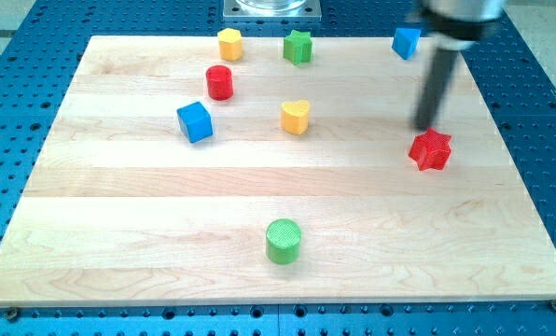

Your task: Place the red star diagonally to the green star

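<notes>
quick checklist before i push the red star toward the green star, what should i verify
1. My tip is next to the red star: ok, it sits just above the star's upper-left edge in the view; actual contact: cannot tell.
2. Tip on the far side for a push toward the green star: not ok, the tip is on the star's upper-left, the side facing the target.
3. Spot diagonal to the green star free: ok at its lower right; the yellow heart sits farther down.
4. Blue block at the view's top right away from the path: ok.
</notes>
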